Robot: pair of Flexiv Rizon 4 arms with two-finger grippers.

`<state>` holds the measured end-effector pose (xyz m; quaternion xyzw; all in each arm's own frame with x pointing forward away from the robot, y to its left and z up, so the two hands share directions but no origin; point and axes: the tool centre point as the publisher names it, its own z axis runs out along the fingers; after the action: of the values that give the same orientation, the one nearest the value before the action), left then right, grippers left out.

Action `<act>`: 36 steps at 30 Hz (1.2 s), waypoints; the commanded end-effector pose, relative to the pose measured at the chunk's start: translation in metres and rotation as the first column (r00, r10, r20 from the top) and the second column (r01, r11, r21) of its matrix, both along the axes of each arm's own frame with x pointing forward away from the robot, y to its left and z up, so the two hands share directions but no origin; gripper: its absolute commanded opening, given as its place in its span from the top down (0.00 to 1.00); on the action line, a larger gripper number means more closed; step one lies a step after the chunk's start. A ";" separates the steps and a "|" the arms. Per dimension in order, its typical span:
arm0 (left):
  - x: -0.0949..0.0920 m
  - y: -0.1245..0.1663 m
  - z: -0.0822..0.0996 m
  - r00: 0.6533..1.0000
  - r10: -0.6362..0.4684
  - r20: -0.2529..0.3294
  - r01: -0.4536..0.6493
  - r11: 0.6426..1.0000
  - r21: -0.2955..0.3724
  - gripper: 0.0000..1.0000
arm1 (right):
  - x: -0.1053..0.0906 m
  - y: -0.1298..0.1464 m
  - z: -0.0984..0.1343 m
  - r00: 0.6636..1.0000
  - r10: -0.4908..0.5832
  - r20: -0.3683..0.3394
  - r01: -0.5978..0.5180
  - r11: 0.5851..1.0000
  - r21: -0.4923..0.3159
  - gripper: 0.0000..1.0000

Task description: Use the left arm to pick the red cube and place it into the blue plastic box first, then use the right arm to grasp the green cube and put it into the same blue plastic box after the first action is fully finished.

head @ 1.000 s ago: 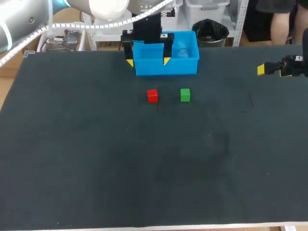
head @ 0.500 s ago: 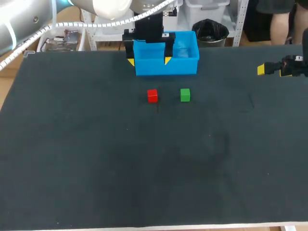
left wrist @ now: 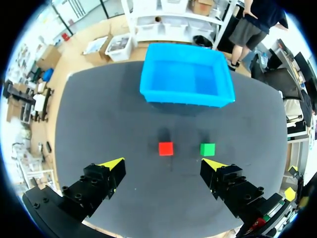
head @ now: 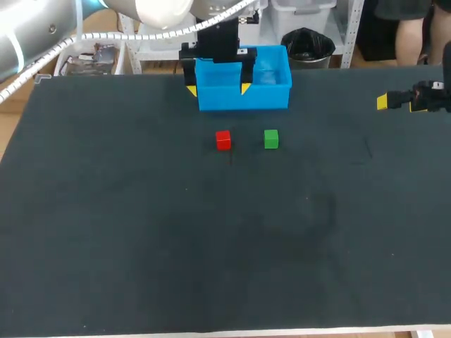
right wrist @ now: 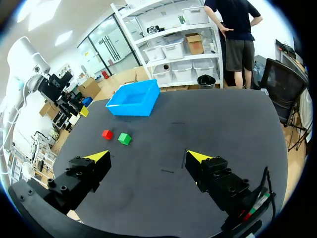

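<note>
The first step is judged to be in hand. The red cube (head: 223, 140) is not yet grasped and lies on the worktop a little in from the far edge, just in front of the blue plastic box (head: 268, 95). The green cube (head: 271, 139) lies near it, toward the right edge. The left gripper (left wrist: 163, 163) is held high near the far edge, fingers pointed down and spread wide, with nothing between them. A descent is called for until the red cube is bracketed, then a closing. The right gripper (right wrist: 148, 157) is held by the right edge, its jaws likewise spread and empty.
</note>
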<state>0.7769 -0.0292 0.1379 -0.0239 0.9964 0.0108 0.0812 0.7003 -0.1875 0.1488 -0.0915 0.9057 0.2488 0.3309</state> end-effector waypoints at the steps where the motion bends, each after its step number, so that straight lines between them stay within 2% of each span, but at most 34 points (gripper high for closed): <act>1: 0.003 -0.001 -0.003 1.000 -0.006 -0.013 0.007 1.000 0.005 0.00 | 0.000 0.000 0.000 1.000 -0.001 -0.001 0.001 1.000 -0.002 0.00; 14: 0.005 0.003 -0.023 0.999 -0.001 -0.054 0.001 1.000 -0.014 0.00 | 0.000 0.000 0.000 1.000 -0.001 -0.001 0.001 1.000 -0.002 0.00; 19: 0.005 0.003 -0.036 0.999 -0.026 -0.029 0.024 0.998 -0.053 0.00 | 0.000 0.000 0.000 1.000 -0.001 -0.001 0.001 1.000 -0.002 0.00; 22: 0.005 0.003 -0.044 0.999 -0.034 -0.017 0.033 0.998 -0.054 0.00 | 0.000 0.000 0.000 1.000 -0.001 -0.001 0.001 1.000 -0.002 0.00; 23: 0.005 0.002 -0.048 0.999 -0.039 -0.020 0.038 0.999 -0.035 0.00 | 0.000 0.000 0.000 1.000 -0.001 -0.001 0.001 1.000 -0.002 0.00; 24: 0.004 0.002 -0.051 0.999 -0.050 0.002 0.050 0.998 -0.038 0.00 | 0.000 0.000 0.000 1.000 -0.001 -0.001 0.001 1.000 -0.002 0.00; 25: 0.003 0.001 -0.053 0.998 -0.067 0.004 0.067 0.996 -0.058 0.00 | 0.000 0.000 0.000 1.000 -0.001 -0.001 0.001 1.000 -0.002 0.00; 27: 0.003 0.000 -0.058 0.998 -0.060 0.008 0.060 0.997 -0.040 0.00 | 0.000 0.000 0.000 1.000 -0.001 -0.001 0.001 1.000 -0.002 0.00; 28: 0.003 0.000 -0.060 0.997 -0.073 0.016 0.073 0.996 -0.052 0.00 | 0.000 0.000 0.000 1.000 -0.001 -0.001 0.001 1.000 -0.002 0.00; 36: 0.003 -0.001 -0.078 0.997 -0.070 0.013 0.070 0.997 -0.030 0.00 | 0.000 0.000 0.000 1.000 -0.001 -0.001 0.001 1.000 -0.002 0.00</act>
<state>0.7793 -0.0312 0.0651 0.0110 0.9963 -0.0047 0.0855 0.7003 -0.1875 0.1489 -0.0915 0.9057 0.2488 0.3309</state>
